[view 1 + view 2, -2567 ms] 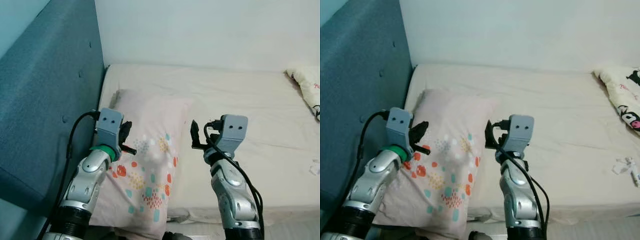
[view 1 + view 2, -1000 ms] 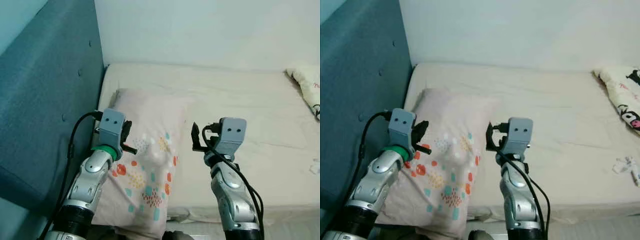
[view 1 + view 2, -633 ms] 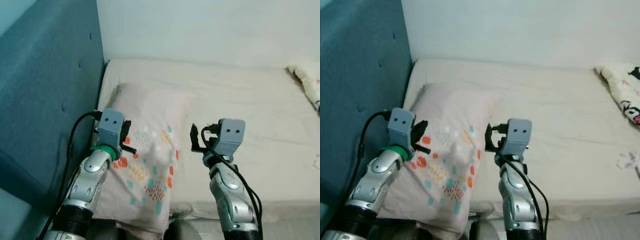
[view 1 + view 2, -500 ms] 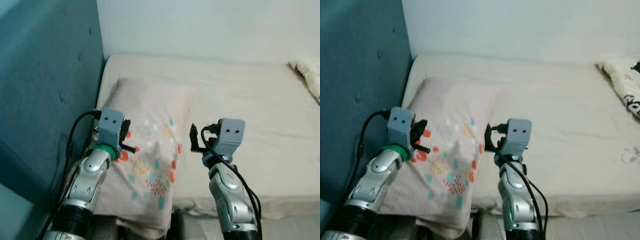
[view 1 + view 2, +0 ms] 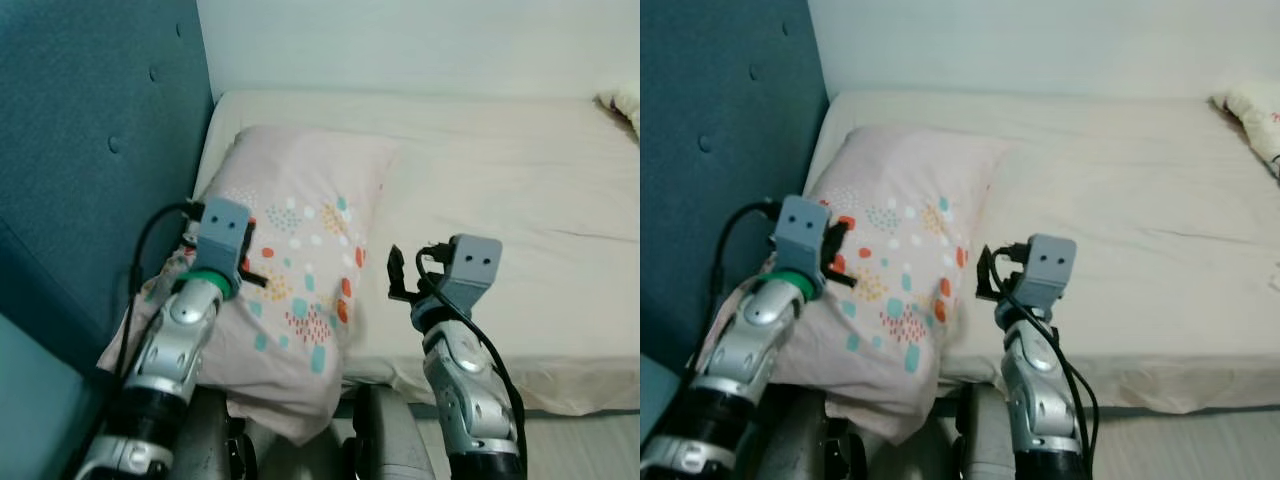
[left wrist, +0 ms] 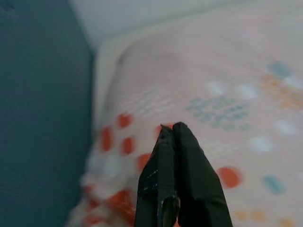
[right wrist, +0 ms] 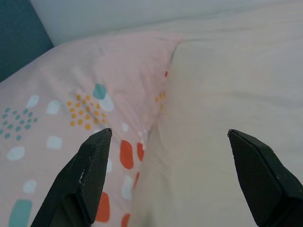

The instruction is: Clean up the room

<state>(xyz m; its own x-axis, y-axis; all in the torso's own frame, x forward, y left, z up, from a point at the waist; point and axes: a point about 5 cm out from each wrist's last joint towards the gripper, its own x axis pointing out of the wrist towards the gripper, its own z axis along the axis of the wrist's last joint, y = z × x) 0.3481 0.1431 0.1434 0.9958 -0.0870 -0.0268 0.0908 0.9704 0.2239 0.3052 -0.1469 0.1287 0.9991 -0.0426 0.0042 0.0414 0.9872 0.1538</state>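
Our view has shifted since a moment ago: the head camera now looks down more steeply, so the near edge of the bed (image 5: 560, 380) and the floor below it have come into sight, and the far wall has slid upward. We read this as the camera moving, not the bedding. The pillow (image 5: 300, 260), pale pink with coloured dots, lies as it did at the head of the bed, against the blue padded headboard (image 5: 90, 170), its near corner hanging over the mattress edge.

Our left gripper (image 6: 173, 130) hovers over the left part of the pillow with its fingers pressed together and nothing between them. It has shifted toward the pillow's near end. Our right gripper (image 7: 165, 156) hangs just beside the pillow's right edge, over the bare cream sheet (image 5: 500, 200), fingers spread wide and empty. It has kept that spread throughout.

A patterned cloth (image 5: 1255, 120) lies at the far right corner of the bed, well apart from both arms.

Neither gripper touches the pillow, so we judge that it has been placed and let go, and that we are backing off from the bed. The overhanging corner looks untidy and may still want a nudge inward.
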